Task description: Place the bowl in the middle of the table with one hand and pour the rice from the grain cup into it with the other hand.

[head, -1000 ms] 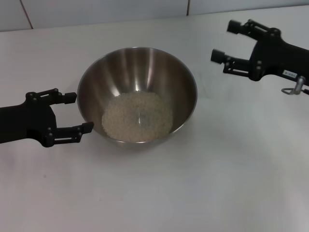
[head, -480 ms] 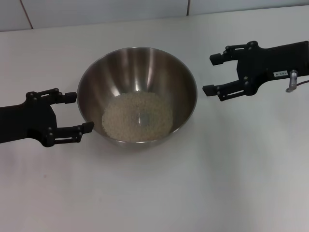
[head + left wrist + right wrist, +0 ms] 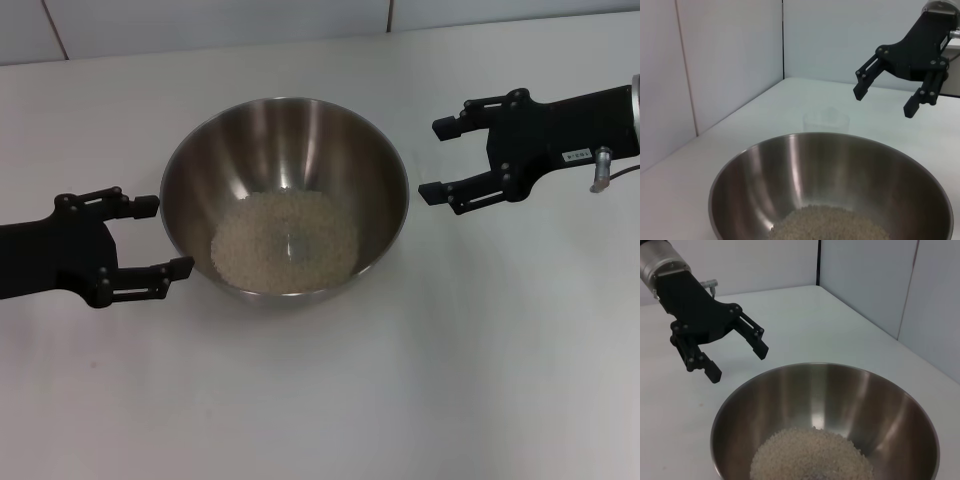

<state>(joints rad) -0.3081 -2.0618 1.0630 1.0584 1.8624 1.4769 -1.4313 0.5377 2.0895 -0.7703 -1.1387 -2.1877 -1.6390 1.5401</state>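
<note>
**A:** Where does everything sit?

**B:** The bowl (image 3: 285, 195) stands around the middle of the table (image 3: 450, 380), with the rice (image 3: 284, 243) heaped in its bottom. The left gripper (image 3: 150, 237) hangs just beside the bowl's left wall, fingers spread and holding nothing. The right gripper (image 3: 440, 160) is off the bowl's right rim, nearer the table's far edge, fingers also spread and empty. The cup (image 3: 826, 120) shows only in the left wrist view, standing upright on the table beyond the bowl; it looks empty, though it is faint.

**A:** How would the bowl handle?

**B:** I'd judge it stiff, smooth and slippery, heavier now with the grain inside. The thin rim is the only real hold; its rounded wall would slide from a pinch. The cup looks light and easily tipped, best taken around its side.

**A:** Any change from a second ago?

**B:** The right gripper has come down and in towards the bowl, turning more level. The left gripper, bowl and rice are where they were.
</note>
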